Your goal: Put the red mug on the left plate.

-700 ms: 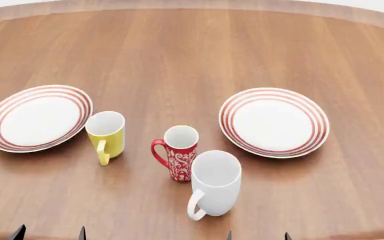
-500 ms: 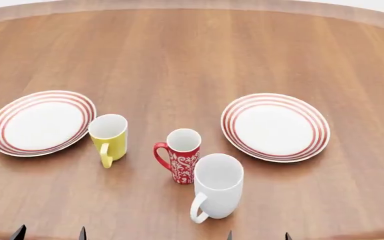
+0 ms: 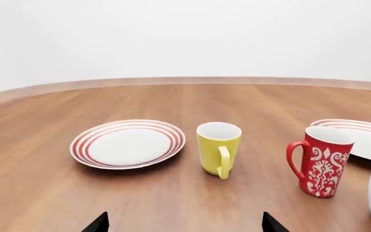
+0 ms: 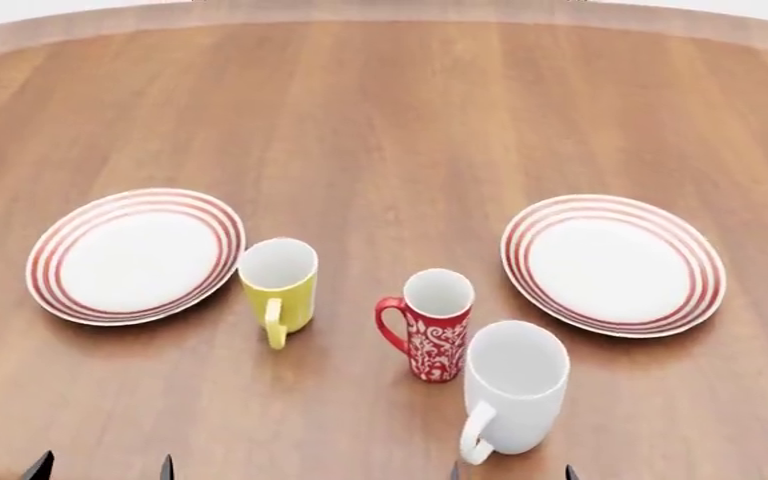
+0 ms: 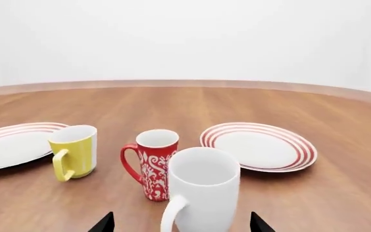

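Both grippers sit at the near edge of the wooden table (image 4: 384, 110), only their dark fingertips in view: the left gripper (image 4: 101, 467) and the right gripper (image 4: 514, 471) each show two tips set well apart, jaws spread, holding nothing. From the left wrist view the same two tips (image 3: 98, 224) frame bare wood short of the crockery; from the right wrist view the tips flank the white mug (image 5: 202, 193), which stands upright just ahead of them without touching.

Behind and just beside the white mug stands the red mug (image 4: 434, 324), upright on the table, its loop handle turned toward the robot's left. It is apart from both plates, near the table's middle. A yellow mug (image 4: 279, 288) stands upright to its left, handle facing the robot, just beside the rim of the left plate (image 4: 51, 262), which lies flat with nothing on it. The right plate (image 4: 698, 262) lies well apart on the opposite side.
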Controlling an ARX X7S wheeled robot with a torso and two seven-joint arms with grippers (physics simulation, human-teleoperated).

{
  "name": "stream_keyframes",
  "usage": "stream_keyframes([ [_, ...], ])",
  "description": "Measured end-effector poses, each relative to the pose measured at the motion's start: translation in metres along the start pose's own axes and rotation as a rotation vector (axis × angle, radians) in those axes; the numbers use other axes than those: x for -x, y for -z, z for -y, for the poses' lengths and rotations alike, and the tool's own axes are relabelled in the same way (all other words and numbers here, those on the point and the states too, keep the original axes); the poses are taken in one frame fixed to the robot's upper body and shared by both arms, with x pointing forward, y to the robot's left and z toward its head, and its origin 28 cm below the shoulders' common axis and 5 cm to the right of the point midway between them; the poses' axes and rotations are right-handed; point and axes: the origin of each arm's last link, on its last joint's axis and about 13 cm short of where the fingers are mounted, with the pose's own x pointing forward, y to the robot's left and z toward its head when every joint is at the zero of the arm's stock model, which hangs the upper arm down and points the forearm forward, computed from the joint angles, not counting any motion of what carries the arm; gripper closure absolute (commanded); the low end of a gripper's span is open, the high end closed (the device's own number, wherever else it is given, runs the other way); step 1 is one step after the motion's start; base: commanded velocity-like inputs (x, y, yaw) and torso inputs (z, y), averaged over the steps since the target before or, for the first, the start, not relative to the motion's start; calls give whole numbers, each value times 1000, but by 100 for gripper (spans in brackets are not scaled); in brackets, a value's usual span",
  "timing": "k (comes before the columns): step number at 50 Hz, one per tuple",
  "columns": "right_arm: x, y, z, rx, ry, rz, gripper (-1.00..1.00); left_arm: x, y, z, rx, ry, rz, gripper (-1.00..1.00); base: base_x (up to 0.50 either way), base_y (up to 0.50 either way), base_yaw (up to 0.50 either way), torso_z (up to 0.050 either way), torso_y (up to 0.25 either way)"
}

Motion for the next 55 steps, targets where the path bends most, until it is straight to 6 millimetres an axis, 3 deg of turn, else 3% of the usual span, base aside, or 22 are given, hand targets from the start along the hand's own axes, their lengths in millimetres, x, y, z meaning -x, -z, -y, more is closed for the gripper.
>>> stream_keyframes([
  [55, 0, -1, -1, -10, -9, 7, -100, 0, 0, 0, -4, 6, 1, -100, 276, 288, 0, 0, 0],
])
